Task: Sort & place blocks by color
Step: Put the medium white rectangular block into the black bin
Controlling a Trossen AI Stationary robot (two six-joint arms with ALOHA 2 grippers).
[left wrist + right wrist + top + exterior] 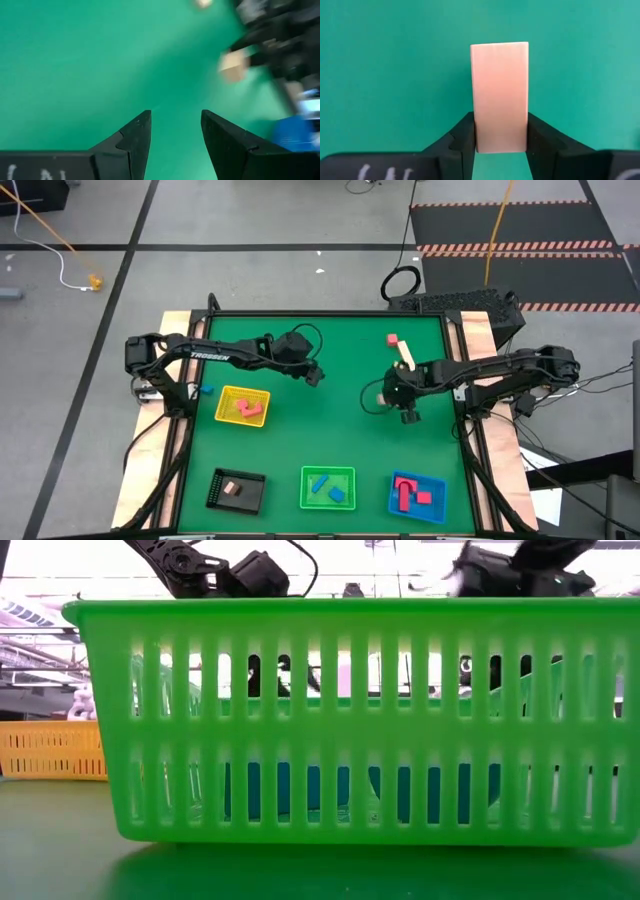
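My right gripper (407, 412) hangs over the green mat right of centre, shut on a pale cream-pink bar (500, 92). The left wrist view shows this bar (232, 66) too, under the right arm. My left gripper (316, 376) is open above bare mat left of centre, touching nothing (175, 130). A red cube (393, 339) and a cream bar (405, 356) lie flat on the mat near the far edge. A small blue block (205, 390) lies on the mat at the left. Pink and red blocks (248, 409) lie in the yellow tray. My right gripper pinches the pale bar between its two fingers (462, 137), on the bar's two long sides at one end (500, 142). The fingers point down from above and stand across the bar. The bar's other end (500, 50) sticks out sideways from the fingers, above the mat.
Along the near edge stand a black tray (236, 490) with a pink block, a green tray (328, 487) with blue blocks and a blue tray (417, 496) with red blocks. The yellow tray (243, 407) sits at left. The green tray's slotted wall (340, 720) fills the low view.
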